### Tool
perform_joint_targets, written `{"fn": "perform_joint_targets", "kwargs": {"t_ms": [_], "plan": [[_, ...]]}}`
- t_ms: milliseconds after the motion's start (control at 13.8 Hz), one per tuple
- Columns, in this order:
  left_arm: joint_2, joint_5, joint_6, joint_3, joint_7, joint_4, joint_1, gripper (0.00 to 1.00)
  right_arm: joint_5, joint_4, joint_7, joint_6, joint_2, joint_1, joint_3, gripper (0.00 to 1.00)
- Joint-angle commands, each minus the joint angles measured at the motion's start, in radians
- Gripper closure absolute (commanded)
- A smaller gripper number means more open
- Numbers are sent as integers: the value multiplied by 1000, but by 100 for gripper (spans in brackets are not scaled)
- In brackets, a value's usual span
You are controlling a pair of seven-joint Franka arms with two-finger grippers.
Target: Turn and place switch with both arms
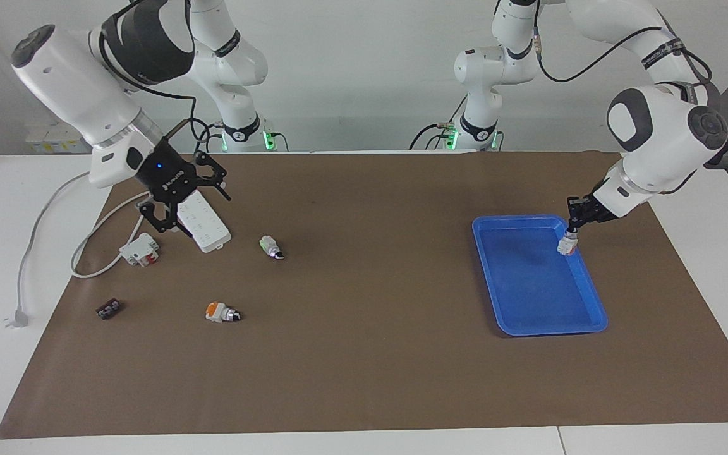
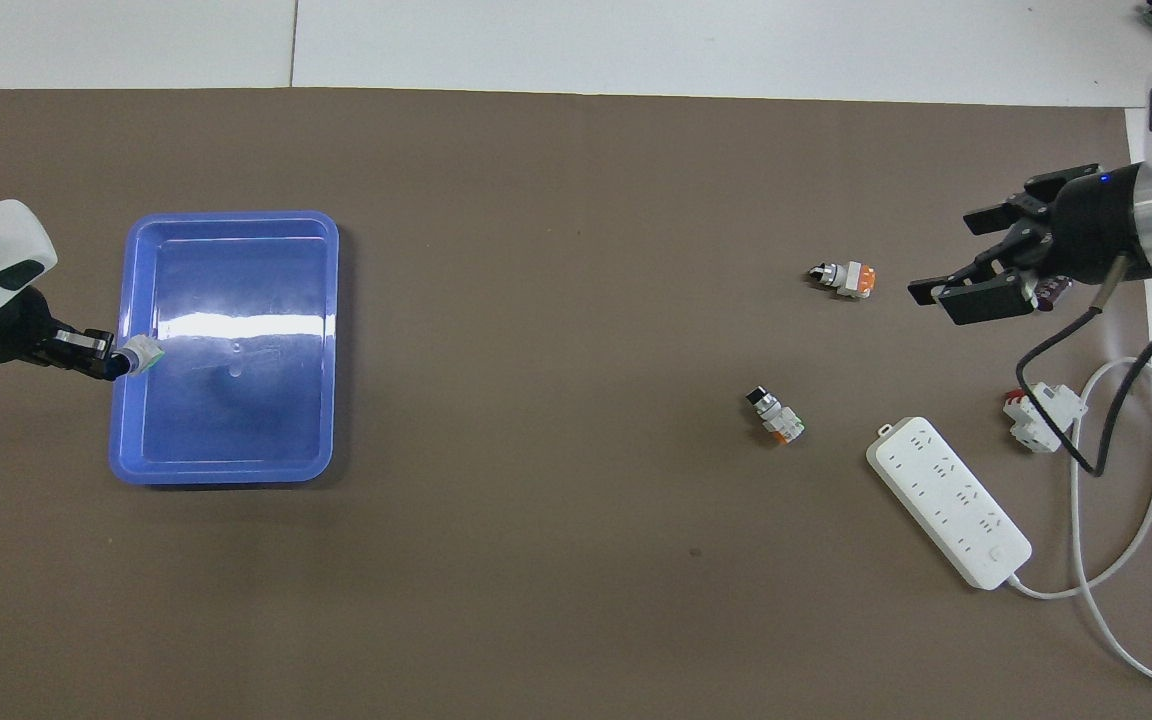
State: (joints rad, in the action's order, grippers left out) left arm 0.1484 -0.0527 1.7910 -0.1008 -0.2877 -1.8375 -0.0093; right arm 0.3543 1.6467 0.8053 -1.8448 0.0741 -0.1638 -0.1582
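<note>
The left hand (image 1: 571,235) grips the small white-bodied switch (image 1: 567,244) by its knob end, hanging it over the rim of the shallow blue plastic tray (image 1: 550,327) near the bench's left-arm end. Released here, it could catch the rim and tumble onto the brown mat. The right hand (image 1: 173,201), fingers spread wide and empty, moves high over the brown mat.

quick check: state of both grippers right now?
Left gripper: shut on the switch, over the blue tray, at its rim.
Right gripper: open, holding nothing, over the brown mat.
</note>
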Motion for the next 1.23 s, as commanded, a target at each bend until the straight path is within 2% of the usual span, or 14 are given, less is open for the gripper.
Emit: {"fn": "perform_joint_targets", "kwargs": {"t_ms": [0,290,435,507,652,797,942,1159], "plan": [[11,28,53,7,27,-87,6,100,-72,-30,-220,4,-16,-2,-9,0],[7,28,80,10,36,-170,-4,100,-228,-109,-550,4,-1,15,-20,0],[11,25,47,10,38,-149,-9,100,-291,-117,-702,4,6,26,-23,0],[20,24,19,12,38,-100,-11,100,-296,-119,-766,13,6,30,-21,0],[77,17,-73,12,45,60,-11,64,-323,-130,-863,36,7,30,-20,0],[118,16,-114,12,61,192,-9,44,-366,-134,-961,103,7,35,-23,0],[119,4,-117,12,70,256,-8,37,-371,-140,-985,157,6,30,-23,0],[119,-12,-212,9,103,401,-11,36,-367,-140,-985,246,-16,17,-11,0]]}}
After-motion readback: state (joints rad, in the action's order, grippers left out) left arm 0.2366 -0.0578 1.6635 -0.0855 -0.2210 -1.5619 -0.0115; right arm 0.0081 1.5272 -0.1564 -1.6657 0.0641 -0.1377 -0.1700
